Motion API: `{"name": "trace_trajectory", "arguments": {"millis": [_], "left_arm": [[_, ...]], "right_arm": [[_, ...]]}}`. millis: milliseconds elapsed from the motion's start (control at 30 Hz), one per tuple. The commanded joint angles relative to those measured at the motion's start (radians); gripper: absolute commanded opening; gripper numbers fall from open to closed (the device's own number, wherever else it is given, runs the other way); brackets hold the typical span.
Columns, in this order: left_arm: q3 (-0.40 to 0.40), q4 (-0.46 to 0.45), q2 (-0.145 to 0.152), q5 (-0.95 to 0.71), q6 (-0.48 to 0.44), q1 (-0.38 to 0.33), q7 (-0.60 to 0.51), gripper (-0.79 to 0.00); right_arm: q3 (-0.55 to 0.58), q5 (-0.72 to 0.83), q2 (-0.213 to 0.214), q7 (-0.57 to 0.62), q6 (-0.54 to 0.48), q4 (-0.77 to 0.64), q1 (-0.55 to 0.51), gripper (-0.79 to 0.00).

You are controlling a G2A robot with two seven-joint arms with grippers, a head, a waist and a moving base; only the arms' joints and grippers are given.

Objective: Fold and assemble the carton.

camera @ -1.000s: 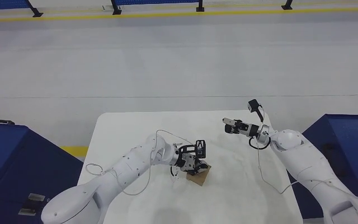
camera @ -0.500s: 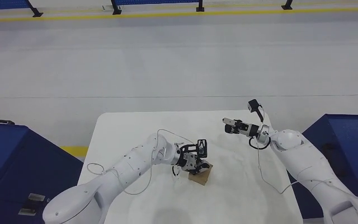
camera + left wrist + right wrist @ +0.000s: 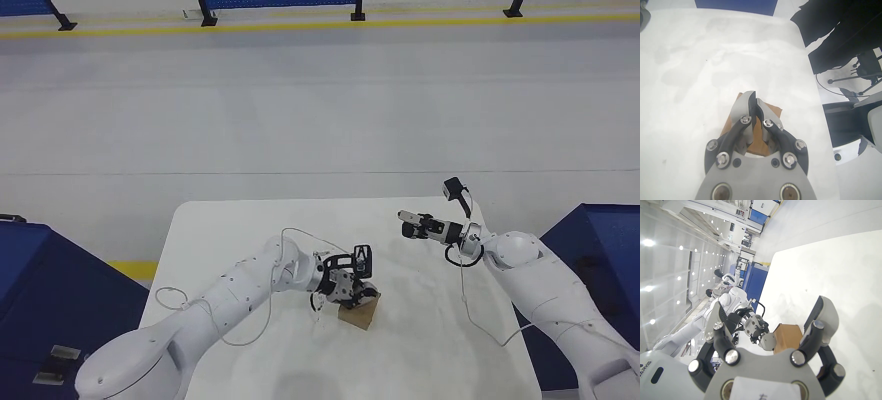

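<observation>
I count one carton [image 3: 361, 314]: a small boxy shape of plain brown cardboard with matte, flat faces, standing on the table [image 3: 230, 235] near its middle, toward the robot's side. My left gripper [image 3: 366, 293] is right on it, and from the right wrist camera its rounded grey tip touches the carton's [image 3: 789, 335] upper edge. From the left wrist camera the two grey metal fingers with black ribbed pads [image 3: 753, 108] are drawn together to a thin slit above the cardboard [image 3: 756, 146], and I see nothing pinched between them. My right gripper [image 3: 407, 222] hangs over the far right part of the table, well apart from the carton, with its jaws spread wide and nothing between them. The one table is smooth, white and round-cornered, with faint grey smudges. That makes one carton, two grippers and one table.
</observation>
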Motion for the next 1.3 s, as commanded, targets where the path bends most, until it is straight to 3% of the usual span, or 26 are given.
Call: {"name": "trace_trajectory", "arguments": {"millis": [0, 233, 467, 733, 867, 1100, 1267], "left_arm": [[-0.002, -0.016, 0.005, 0.021, 0.000, 0.005, 0.018, -0.785], [0.021, 0.014, -0.001, -0.014, 0.000, 0.008, -0.043, -0.785], [0.011, -0.015, 0.001, 0.012, 0.000, 0.006, 0.002, -0.785], [0.015, 0.022, -0.019, -0.014, 0.000, 0.006, -0.050, -0.785], [0.010, 0.007, -0.012, 0.009, 0.000, 0.005, -0.006, -0.785], [0.008, 0.036, -0.019, -0.020, 0.000, -0.002, -0.053, -0.785], [-0.046, -0.052, 0.014, 0.083, 0.047, -0.007, 0.062, -0.785]], "right_arm": [[0.000, 0.000, 0.000, 0.000, 0.000, 0.000, 0.000, 0.000], [0.000, 0.000, 0.000, 0.000, 0.000, 0.000, 0.000, 0.000], [0.000, 0.000, 0.000, 0.000, 0.000, 0.000, 0.000, 0.000], [0.000, 0.000, 0.000, 0.000, 0.000, 0.000, 0.000, 0.000], [0.000, 0.000, 0.000, 0.000, 0.000, 0.000, 0.000, 0.000], [0.000, 0.000, 0.000, 0.000, 0.000, 0.000, 0.000, 0.000], [0.000, 0.000, 0.000, 0.000, 0.000, 0.000, 0.000, 0.000]]}}
